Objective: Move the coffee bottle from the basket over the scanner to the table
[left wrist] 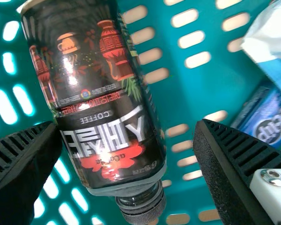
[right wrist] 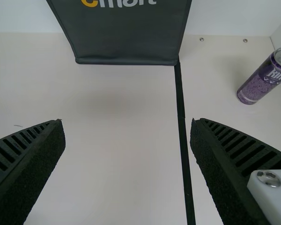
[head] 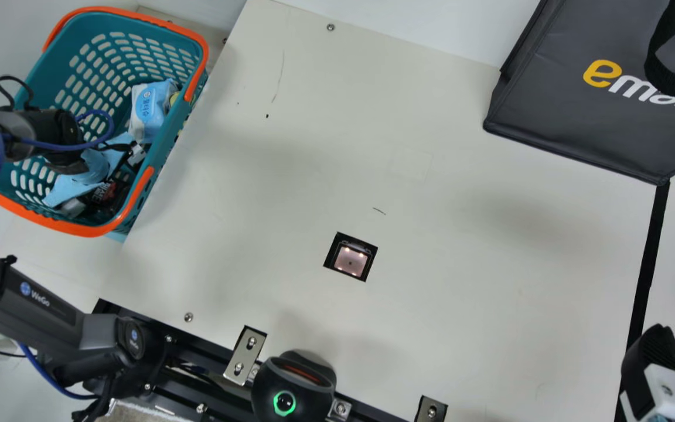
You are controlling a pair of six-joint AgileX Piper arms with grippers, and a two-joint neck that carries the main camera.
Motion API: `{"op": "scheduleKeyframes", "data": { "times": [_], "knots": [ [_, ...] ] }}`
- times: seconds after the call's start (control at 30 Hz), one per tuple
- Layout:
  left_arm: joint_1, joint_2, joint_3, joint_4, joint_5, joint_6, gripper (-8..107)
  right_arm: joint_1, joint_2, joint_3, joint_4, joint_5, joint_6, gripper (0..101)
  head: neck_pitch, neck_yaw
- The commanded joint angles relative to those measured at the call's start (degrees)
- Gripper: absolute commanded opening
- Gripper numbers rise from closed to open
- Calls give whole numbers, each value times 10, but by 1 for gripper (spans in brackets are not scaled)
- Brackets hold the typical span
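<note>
So in the main view the left gripper (head: 103, 183) is down inside the teal plastic basket with orange rim and handles (head: 162, 143), and the dark coffee bottle with red on its label (head: 110, 198) lies in there right by it. A light blue and white soft packet (head: 149, 108) is in the same basket, farther up toward the far end. The square black scanner with a lit pinkish window (head: 350, 259) sits in the flat cream table (head: 431, 234), well apart from the basket, and a dark grey fabric bag with a black strap (head: 572, 111) is at the far right. The right gripper (head: 657, 357) pokes in at the lower right edge, over by the black strip on the table (head: 649, 258). Left wrist view: jaws are open, bottle between the two ribbed fingers as you look down on it, with a visible gap on one side; can't tell if the other finger touches it. There's also a small blue pack with white print (left wrist: 271, 117) in the basket, near the bottle. Right wrist view: those jaws are wide open above the table, and a purple drinks can (right wrist: 264, 77) stands beyond them, near the bag
</note>
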Motion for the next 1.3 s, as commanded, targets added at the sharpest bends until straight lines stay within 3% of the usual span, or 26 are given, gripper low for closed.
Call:
{"op": "scheduleKeyframes", "data": {
  "times": [0.0,0.6,1.07,1.1,1.27],
  "knots": [
    [1,1,2,-5,-8,1,90,0,0,0,0,0,0,95,-17,1],
    [4,41,3,23,-27,-27,90,0,0,0,0,0,0,95,-17,1],
    [-6,7,16,41,-31,-57,-3,0,0,0,0,0,0,95,-17,1],
    [-8,0,17,39,-28,-56,-8,0,0,0,0,0,0,95,-17,1],
    [-21,-44,17,22,1,-45,-8,0,0,0,0,-2,0,95,-17,1]
  ]
}}
